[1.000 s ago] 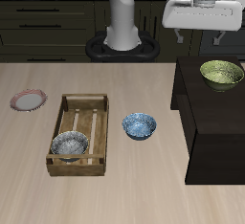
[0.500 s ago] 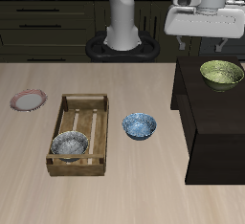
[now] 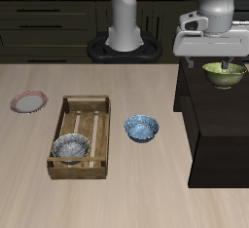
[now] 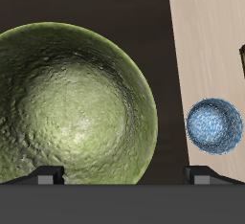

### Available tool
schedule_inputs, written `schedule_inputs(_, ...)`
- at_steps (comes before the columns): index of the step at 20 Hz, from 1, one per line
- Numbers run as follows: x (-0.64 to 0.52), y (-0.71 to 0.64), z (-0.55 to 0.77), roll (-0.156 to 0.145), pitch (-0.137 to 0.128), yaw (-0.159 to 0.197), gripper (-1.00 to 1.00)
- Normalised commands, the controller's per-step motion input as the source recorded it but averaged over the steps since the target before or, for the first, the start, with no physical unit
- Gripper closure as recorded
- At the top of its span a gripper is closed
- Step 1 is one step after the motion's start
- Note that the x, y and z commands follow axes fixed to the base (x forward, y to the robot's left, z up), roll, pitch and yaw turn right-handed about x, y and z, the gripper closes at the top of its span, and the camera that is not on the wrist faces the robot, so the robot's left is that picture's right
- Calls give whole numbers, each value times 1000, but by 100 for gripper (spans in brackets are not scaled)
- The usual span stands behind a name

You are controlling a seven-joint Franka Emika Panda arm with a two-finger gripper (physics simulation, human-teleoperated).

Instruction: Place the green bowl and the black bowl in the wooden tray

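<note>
The claw (image 3: 226,69), fingers spread, has dropped over the green bowl (image 3: 225,74) (black bowl (image 3: 70,148) already in the wooden tray (image 3: 84,108)); grasp likely next.

Green bowl (image 4: 69,103): glossy, pebbled glaze. Tray (image 3: 82,136): matt slatted wood. Table (image 3: 146,183): pale matt wood grain.

Hidden & cut off
My claw (image 3: 225,69) covers pt of green bowl (image 3: 216,78); wooden tray (image 4: 241,59) cut by wrist frame.
</note>
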Motion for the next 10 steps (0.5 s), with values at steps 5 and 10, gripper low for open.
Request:
schedule_inputs(5,66,28,-201,4,30,15,-100)
schedule_inputs(10,133,-59,-87,25,-3,-37,100)
